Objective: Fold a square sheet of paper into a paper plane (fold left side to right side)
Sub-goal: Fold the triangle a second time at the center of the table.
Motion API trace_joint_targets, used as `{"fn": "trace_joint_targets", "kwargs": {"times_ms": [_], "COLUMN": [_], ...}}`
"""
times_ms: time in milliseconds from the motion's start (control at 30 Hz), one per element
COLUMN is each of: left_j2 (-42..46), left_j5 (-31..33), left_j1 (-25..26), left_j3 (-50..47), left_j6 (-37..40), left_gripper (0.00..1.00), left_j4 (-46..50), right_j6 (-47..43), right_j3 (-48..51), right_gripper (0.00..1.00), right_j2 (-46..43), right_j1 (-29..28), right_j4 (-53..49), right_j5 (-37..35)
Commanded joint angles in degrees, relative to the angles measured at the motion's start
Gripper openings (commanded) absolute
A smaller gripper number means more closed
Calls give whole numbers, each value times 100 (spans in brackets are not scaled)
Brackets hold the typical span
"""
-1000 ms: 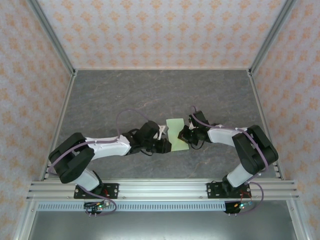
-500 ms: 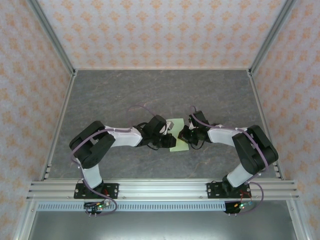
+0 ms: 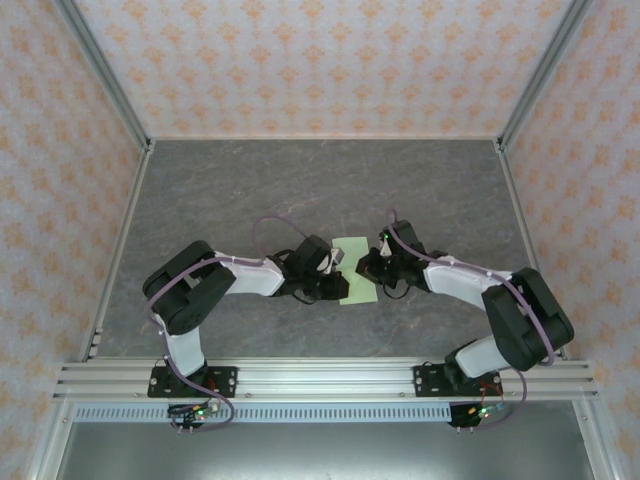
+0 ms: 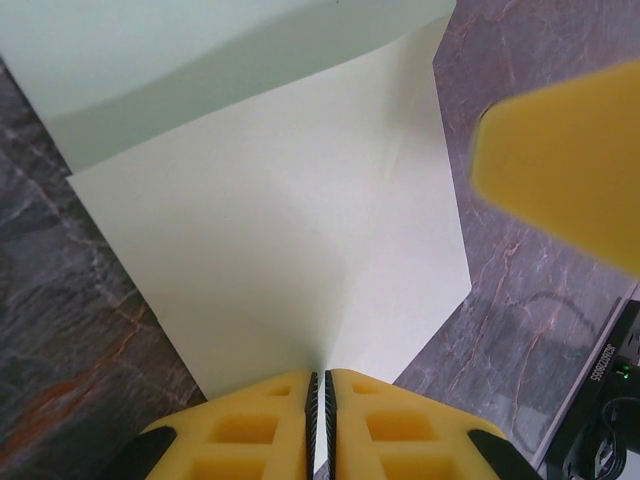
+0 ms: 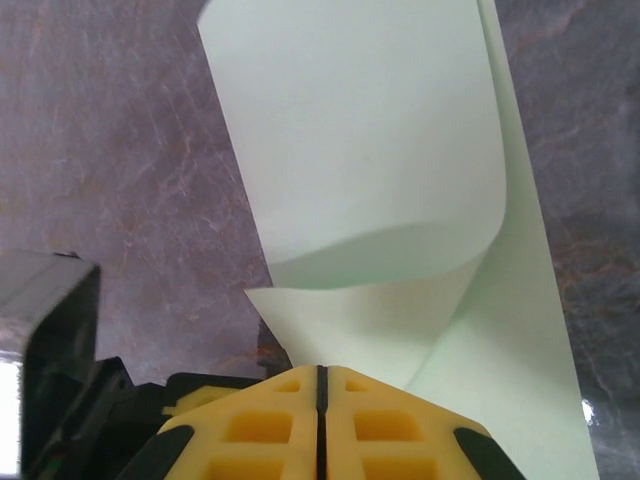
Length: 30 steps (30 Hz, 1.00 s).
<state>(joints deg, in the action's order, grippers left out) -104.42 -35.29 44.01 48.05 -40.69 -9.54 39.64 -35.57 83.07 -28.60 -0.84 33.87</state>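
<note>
Pinched from one side only near the middle of the grey surface point(image 3: 250, 190), toward its near edge: the square sheet of paper point(image 3: 356, 256). Clamped at one edge by the left hand point(image 4: 318, 385), yellow pads point(image 4: 250, 425) pressed together on the pale-green paper. Not gripped by the right hand point(image 5: 322, 374), its closed fingers raised just above the paper, with one flap curled up and over, free edge bowed above the lower layer. Beyond, broad bare stone out to the metal rails point(image 3: 115, 240).
</note>
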Motion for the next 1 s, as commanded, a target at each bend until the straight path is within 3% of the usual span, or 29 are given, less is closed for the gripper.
{"fn": "trace_joint_targets", "kwargs": {"times_ms": [0, 533, 967], "left_j2": [-79, -87, -192], "left_j5": [239, 643, 919], "left_j1": [159, 274, 271], "left_j3": [-87, -26, 2], "left_j6": [-18, 54, 70], "left_gripper": [15, 11, 7], "left_j4": [377, 872, 1325], "right_j6": [251, 312, -515], "right_j3": [171, -29, -151], "right_gripper": [10, 10, 10], "right_j2": [30, 661, 819], "right_j1": [-152, -222, -155], "right_j4": [296, 656, 25], "right_j5": [-13, -18, -819]}}
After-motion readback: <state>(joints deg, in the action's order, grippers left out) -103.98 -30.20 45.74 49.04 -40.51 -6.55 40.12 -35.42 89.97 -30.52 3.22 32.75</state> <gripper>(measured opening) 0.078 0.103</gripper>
